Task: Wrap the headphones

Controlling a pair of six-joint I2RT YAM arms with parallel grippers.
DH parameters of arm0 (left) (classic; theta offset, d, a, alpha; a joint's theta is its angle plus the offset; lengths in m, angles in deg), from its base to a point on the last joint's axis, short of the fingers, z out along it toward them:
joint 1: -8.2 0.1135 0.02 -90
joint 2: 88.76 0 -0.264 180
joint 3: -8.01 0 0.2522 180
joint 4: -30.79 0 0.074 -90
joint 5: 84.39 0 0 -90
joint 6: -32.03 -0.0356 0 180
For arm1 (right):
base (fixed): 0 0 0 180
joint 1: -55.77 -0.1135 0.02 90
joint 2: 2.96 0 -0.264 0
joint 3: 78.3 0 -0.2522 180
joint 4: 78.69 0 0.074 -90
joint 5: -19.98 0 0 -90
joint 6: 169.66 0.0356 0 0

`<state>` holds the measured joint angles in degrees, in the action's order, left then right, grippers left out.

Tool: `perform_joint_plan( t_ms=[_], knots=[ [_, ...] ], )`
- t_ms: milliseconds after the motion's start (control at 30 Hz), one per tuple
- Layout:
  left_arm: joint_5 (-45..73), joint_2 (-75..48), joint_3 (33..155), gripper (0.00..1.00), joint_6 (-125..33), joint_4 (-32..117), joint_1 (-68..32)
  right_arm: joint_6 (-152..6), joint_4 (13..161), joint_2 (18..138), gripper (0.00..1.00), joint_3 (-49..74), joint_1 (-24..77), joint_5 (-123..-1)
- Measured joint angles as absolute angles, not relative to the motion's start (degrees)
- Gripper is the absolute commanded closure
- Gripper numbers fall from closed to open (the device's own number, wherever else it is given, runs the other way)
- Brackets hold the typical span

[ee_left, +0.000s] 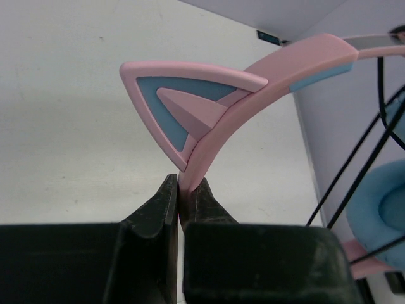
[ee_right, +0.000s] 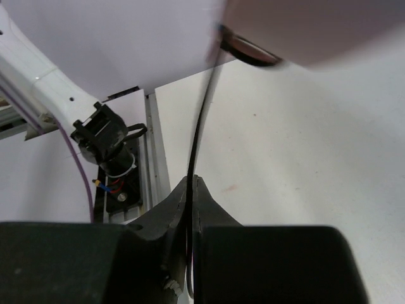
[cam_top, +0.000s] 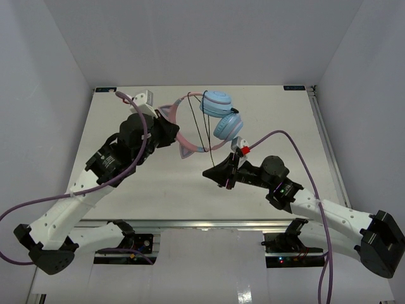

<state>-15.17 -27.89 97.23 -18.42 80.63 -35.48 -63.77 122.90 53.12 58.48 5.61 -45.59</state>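
The headphones (cam_top: 218, 114) hang above the table's back middle, with two light blue ear cups (cam_top: 228, 126) and a pink cat-eared headband (cam_top: 190, 147). My left gripper (cam_top: 172, 130) is shut on the headband (ee_left: 253, 82), just below a cat ear (ee_left: 183, 104), and its jaws pinch the pink band (ee_left: 180, 183). The thin black cord (cam_top: 201, 123) runs across the headband's span and down to my right gripper (cam_top: 212, 172). That gripper (ee_right: 192, 180) is shut on the cord (ee_right: 199, 133), which passes between its fingertips. An ear cup (ee_left: 380, 202) and cord strands (ee_left: 354, 171) show at the left wrist view's right.
The white table (cam_top: 158, 190) is walled in by white panels. Purple robot cables (cam_top: 304, 158) trail from both arms. A metal rail (cam_top: 209, 223) runs along the near edge, with the arm bases (ee_right: 104, 139) bolted there. A blurred pink-brown shape (ee_right: 304, 31) fills the right wrist view's top.
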Motion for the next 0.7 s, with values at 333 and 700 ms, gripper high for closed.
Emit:
perform_joint_plan(
  t_ms=[333,700],
  knots=[
    [-7.9,-34.2,95.8,1.00,-18.5,80.1,-35.9,-65.3,126.8,52.1,0.92,62.9,5.4,-51.5],
    [3.2,-34.2,95.5,1.00,-26.5,82.0,-35.7,-71.1,124.2,49.9,0.92,62.3,5.4,-60.7]
  ],
)
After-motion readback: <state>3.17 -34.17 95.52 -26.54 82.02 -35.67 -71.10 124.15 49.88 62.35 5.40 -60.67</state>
